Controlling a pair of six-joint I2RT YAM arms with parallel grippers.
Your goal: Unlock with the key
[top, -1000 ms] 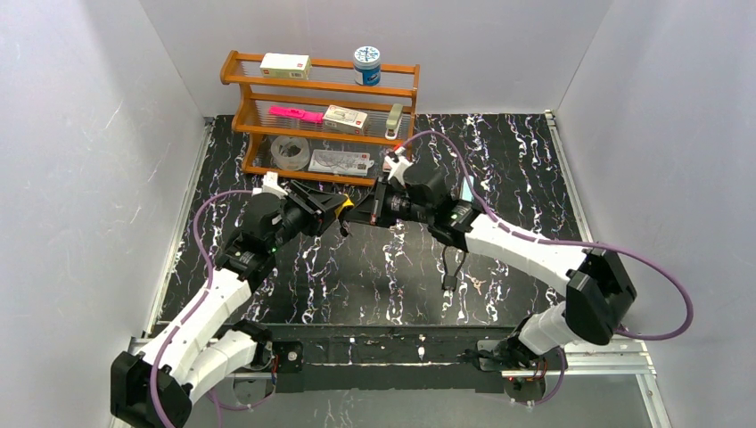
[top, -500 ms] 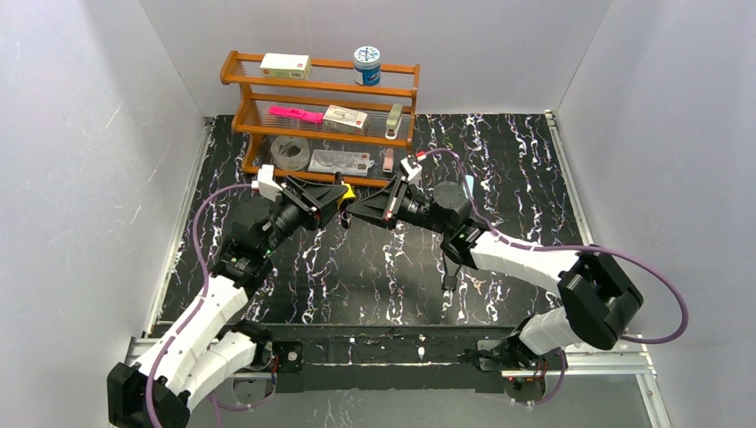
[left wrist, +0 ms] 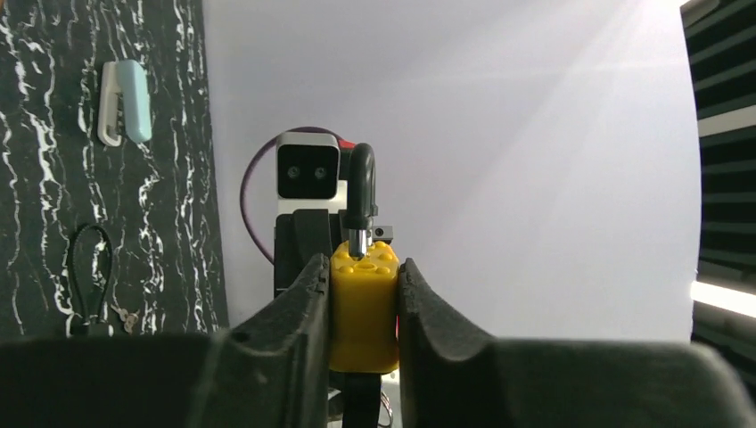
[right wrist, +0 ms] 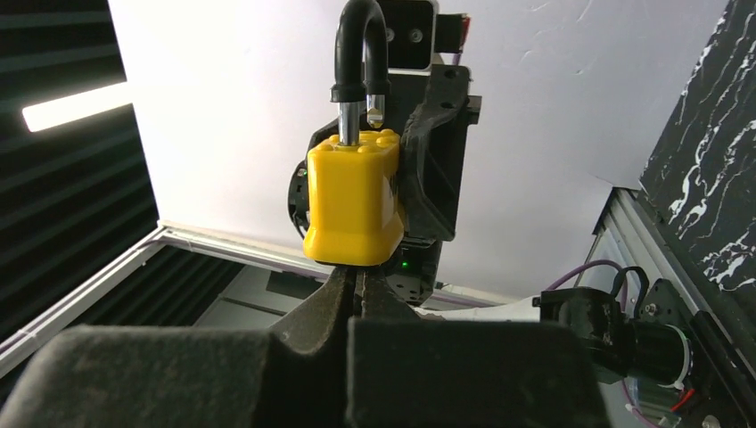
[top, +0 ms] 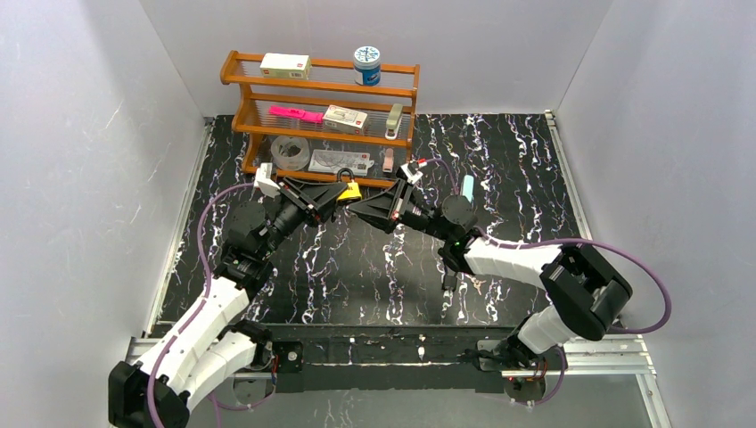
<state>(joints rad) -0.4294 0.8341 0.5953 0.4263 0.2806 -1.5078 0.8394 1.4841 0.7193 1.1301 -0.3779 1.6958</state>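
Note:
A yellow padlock [top: 349, 190] with a black shackle is held in the air in front of the shelf. My left gripper [top: 334, 198] is shut on its body; in the left wrist view the fingers [left wrist: 303, 303] clamp both sides of the padlock [left wrist: 364, 308]. My right gripper [top: 358, 207] meets it from the right. In the right wrist view its tips [right wrist: 357, 272] are pressed together right under the padlock [right wrist: 352, 201]. The key is hidden between them. The shackle [right wrist: 361, 53] stands raised, one leg clear of the body.
A wooden shelf [top: 321, 89] with boxes, a blue tub [top: 366, 64] and a tape roll [top: 290, 152] stands just behind the grippers. A light-blue clip [top: 467, 185] and a black cord loop [top: 450, 267] lie on the black marbled table [top: 517, 178].
Both grippers have tilted upward and shifted slightly toward the shelf with the padlock between them. The right forearm has lifted higher.

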